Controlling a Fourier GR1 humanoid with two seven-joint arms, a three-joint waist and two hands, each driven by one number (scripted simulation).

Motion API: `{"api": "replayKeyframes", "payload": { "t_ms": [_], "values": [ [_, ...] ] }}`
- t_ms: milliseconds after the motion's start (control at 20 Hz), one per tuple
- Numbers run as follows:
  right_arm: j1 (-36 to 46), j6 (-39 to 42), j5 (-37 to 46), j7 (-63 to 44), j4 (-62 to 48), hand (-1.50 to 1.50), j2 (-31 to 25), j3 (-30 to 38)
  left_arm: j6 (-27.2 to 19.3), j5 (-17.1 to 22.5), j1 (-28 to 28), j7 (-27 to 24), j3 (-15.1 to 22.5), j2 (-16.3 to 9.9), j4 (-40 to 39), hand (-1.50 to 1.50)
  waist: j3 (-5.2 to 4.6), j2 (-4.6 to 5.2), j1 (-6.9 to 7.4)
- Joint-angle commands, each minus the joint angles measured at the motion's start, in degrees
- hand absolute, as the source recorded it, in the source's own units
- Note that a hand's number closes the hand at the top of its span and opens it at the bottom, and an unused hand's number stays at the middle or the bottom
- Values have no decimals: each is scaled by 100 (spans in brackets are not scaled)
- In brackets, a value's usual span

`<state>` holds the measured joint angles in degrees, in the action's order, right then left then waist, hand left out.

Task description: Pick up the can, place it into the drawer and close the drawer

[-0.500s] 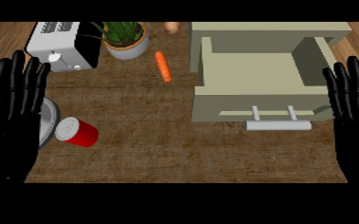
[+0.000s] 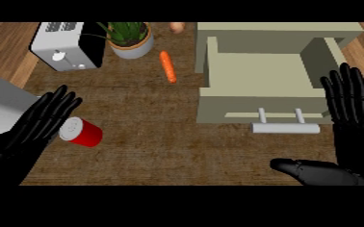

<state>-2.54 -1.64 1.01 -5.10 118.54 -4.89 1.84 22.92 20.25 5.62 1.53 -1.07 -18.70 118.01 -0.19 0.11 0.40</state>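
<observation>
Here, the brown counter carries an open beige drawer at about two o'clock, its white handle toward the lower edge. A toaster sits at ten o'clock, a potted plant at eleven, an orange carrot near twelve. The red can stands upright at eight o'clock, just beside the left hand, whose fingers are straight and hold nothing. The right hand, at four o'clock, is likewise spread, empty.

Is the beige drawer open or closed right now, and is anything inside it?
Open and empty: the beige drawer is pulled out from its cabinet, bare floor showing, its white bar handle toward the robot.
</observation>
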Motion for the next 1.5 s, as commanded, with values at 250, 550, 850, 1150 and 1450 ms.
{"api": "replayKeyframes", "payload": {
  "t_ms": [250,550,850,1150,1450],
  "values": [
    [-337,47,-181,-817,234,-150,-89,164,1639,1606,840,259,-1239,-1245,-395,-150,18,-20,-3],
    [-717,195,-46,-285,145,-150,115,13,1550,1902,834,808,-1487,-920,-324,-150,20,-17,-24],
    [-1149,638,-409,210,-54,-150,-54,518,1722,1442,344,860,-1535,-714,-1029,-150,20,-13,-57],
    [-1398,753,-325,436,29,-150,111,418,1811,1231,-125,943,-1642,-599,-1504,-150,19,-13,-64],
    [-1319,689,-84,410,-26,-150,187,438,2162,343,198,382,-1438,12,-1517,-150,18,-14,-37]
  ]
}}
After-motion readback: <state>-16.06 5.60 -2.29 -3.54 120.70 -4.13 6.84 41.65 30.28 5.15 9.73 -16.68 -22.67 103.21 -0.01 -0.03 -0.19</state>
